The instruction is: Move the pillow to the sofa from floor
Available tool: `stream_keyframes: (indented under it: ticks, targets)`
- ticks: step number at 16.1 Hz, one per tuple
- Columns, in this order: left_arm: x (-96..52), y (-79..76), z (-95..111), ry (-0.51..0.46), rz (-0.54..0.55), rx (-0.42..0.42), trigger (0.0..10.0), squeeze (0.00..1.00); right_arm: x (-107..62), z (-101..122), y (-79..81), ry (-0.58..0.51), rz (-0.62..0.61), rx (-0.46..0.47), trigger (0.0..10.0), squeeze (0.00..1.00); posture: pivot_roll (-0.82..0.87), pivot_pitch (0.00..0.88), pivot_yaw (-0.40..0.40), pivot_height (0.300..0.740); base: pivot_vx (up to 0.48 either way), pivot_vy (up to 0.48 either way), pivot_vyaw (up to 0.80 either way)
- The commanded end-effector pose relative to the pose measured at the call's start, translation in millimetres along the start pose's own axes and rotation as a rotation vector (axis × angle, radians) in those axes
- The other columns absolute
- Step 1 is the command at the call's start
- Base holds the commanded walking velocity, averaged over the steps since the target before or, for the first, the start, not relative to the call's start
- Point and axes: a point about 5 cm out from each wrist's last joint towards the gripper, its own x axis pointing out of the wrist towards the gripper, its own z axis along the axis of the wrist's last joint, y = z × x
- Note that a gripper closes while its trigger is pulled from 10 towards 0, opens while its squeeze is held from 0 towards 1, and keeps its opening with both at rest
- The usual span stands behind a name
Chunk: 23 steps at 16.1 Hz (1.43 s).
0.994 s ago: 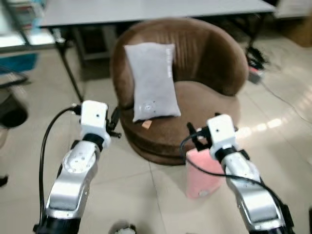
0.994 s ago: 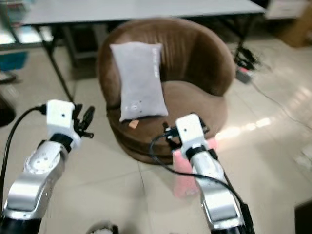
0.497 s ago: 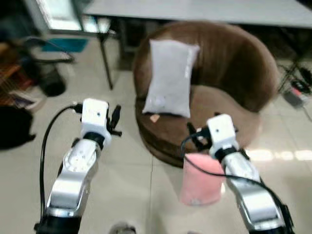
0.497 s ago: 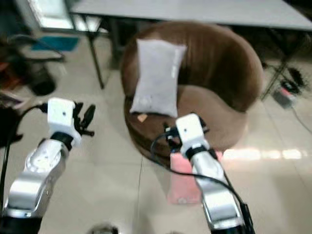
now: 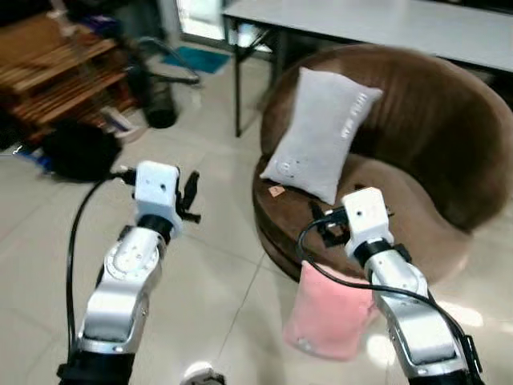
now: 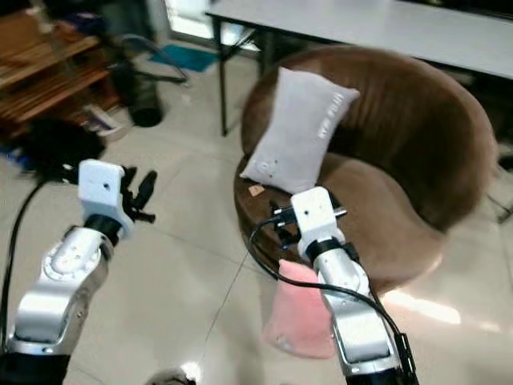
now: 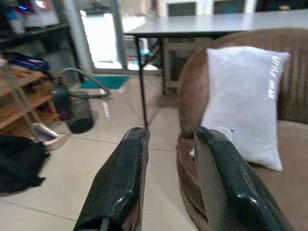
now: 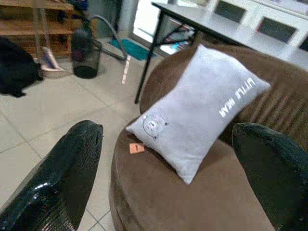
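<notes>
Pale glossy floor tiles (image 5: pixel 208 265) are reflecting ceiling light at five o'clock. A grey table (image 5: pixel 385 28) on black legs is standing at twelve o'clock. Wooden shelving (image 5: pixel 60 68) is sitting at ten o'clock, with a black bin (image 5: pixel 156 100) and a black bag (image 5: pixel 76 148) lying nearby.

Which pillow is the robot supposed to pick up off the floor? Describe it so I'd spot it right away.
Find the round brown sofa in front of the robot. On the tiled floor at its front edge lies a pink pillow, partly behind the robot's right arm. The grey pillow is already propped on the seat; the pink one is on the floor.
</notes>
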Motion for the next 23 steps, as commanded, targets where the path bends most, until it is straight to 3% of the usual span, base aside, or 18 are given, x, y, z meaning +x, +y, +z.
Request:
stream_keyframes:
  ticks: [1,10,21,23]
  targets:
    - [-1.1,4.5,-2.1,0.01,0.014,0.009,10.0,0.0,1.6,3.0,3.1,-0.015,0.017,0.004,10.0,0.0,0.0,0.031,-0.002,0.74,0.0,-0.48,0.8]
    - [3.2,3.7,-1.1,-0.004,0.008,0.018,10.0,0.0,4.9,4.1,-0.6,-0.032,-0.008,-0.024,10.0,0.0,-0.01,0.007,0.002,0.74,0.0,-0.48,0.8]
    - [3.4,2.7,-2.5,-0.009,0.007,0.025,10.0,0.0,5.8,2.9,-2.6,-0.034,-0.029,0.001,10.0,0.0,-0.01,0.012,0.001,0.74,0.0,-0.48,0.0]
    - [3.3,5.8,-4.7,-0.024,0.031,0.02,10.0,0.0,6.3,3.0,-0.6,-0.037,-0.014,0.002,10.0,0.0,-0.01,0.018,0.001,0.74,0.0,0.0,0.0]
